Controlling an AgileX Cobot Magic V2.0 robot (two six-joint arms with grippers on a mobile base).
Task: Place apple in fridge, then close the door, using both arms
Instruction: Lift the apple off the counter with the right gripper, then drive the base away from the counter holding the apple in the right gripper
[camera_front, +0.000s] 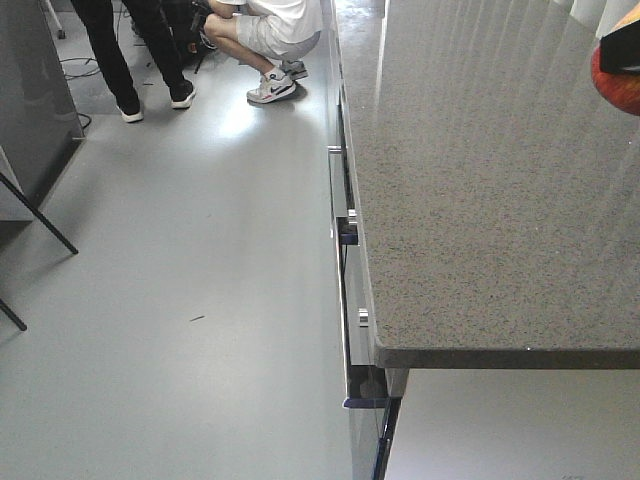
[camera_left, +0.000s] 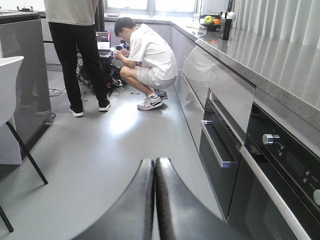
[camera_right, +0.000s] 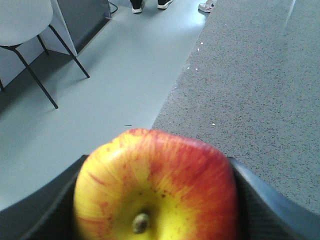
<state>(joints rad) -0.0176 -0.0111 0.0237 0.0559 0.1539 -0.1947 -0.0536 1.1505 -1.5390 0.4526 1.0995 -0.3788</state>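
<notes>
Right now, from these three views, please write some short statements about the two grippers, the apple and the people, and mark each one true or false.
1. The right gripper holds the apple. True.
2. The left gripper is wide open. False: its fingers are shut together and hold nothing.
3. The apple is green all over. False: it is red with yellow patches.
4. A person in a white shirt is crouching. True.
</notes>
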